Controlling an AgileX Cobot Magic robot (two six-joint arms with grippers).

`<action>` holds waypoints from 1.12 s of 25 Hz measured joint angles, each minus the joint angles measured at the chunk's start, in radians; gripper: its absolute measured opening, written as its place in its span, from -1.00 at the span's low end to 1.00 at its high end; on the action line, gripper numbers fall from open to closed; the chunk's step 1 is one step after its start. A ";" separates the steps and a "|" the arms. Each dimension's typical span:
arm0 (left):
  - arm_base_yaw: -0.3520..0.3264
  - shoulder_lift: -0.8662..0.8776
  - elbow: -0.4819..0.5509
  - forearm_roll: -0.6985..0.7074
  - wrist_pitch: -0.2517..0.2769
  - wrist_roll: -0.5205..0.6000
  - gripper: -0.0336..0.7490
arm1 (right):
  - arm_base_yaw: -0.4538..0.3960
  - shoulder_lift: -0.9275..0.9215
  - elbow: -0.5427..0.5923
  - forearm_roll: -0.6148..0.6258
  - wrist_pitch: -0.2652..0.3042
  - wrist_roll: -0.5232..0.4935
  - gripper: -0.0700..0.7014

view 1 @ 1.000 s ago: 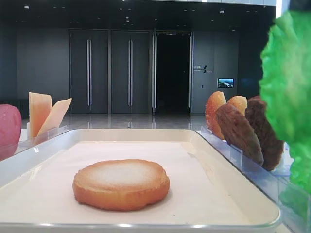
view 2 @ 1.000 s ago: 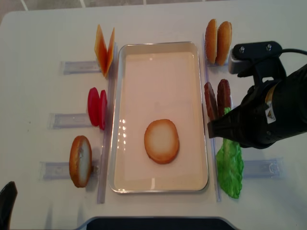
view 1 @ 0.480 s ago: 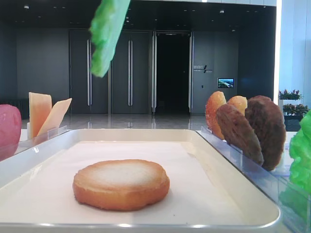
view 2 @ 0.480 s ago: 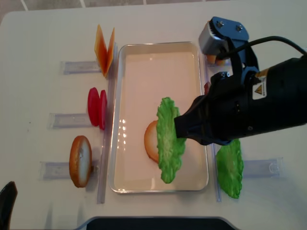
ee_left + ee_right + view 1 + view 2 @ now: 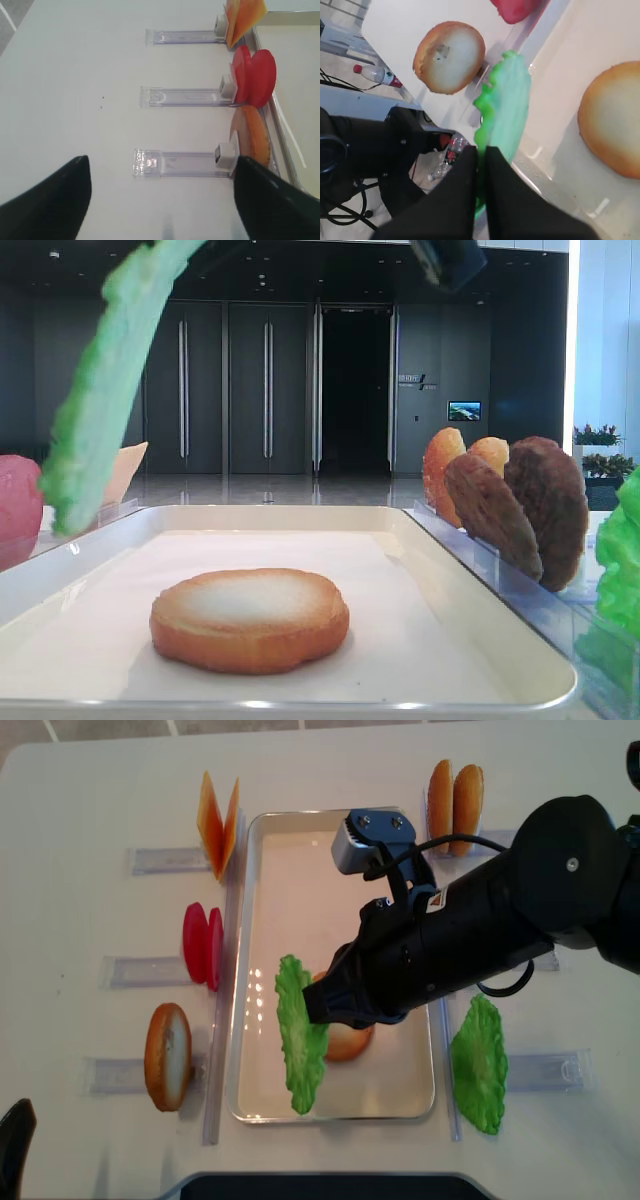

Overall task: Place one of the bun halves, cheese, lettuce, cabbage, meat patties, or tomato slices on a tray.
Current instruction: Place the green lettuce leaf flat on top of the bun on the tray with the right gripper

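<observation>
My right gripper (image 5: 314, 1010) is shut on a green ruffled lettuce (image 5: 300, 1042) leaf, which hangs edge-down over the left half of the tray (image 5: 335, 835). The wrist view shows the black fingers (image 5: 462, 175) pinching the lettuce (image 5: 505, 107) above the tray's rim. One of the bun halves (image 5: 250, 618) lies flat in the tray, partly hidden under the arm from above. My left gripper (image 5: 161, 162) is open near the table's front-left corner, left of the tray, holding nothing. In the low view the lettuce (image 5: 105, 390) hangs at upper left.
Clear holders flank the tray. On the left are cheese (image 5: 218, 820), tomato slices (image 5: 203, 945) and a bun half (image 5: 167, 1055). On the right are bun halves (image 5: 455, 793), meat patties (image 5: 545, 505) and a second lettuce leaf (image 5: 478, 1065).
The right gripper has lifted the lettuce away from the right-hand holder and carried it leftward over the tray, past the bun half. The left gripper has not moved.
</observation>
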 joint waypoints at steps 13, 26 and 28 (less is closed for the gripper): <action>0.000 0.000 0.000 0.000 0.000 0.000 0.85 | -0.117 0.140 0.000 0.327 0.025 -0.350 -0.71; 0.000 0.000 0.000 0.000 0.000 0.000 0.85 | -0.151 0.235 0.000 0.427 0.076 -0.464 -0.71; 0.000 0.000 0.000 0.000 0.000 0.000 0.85 | -0.154 0.236 0.000 0.427 0.073 -0.467 -0.71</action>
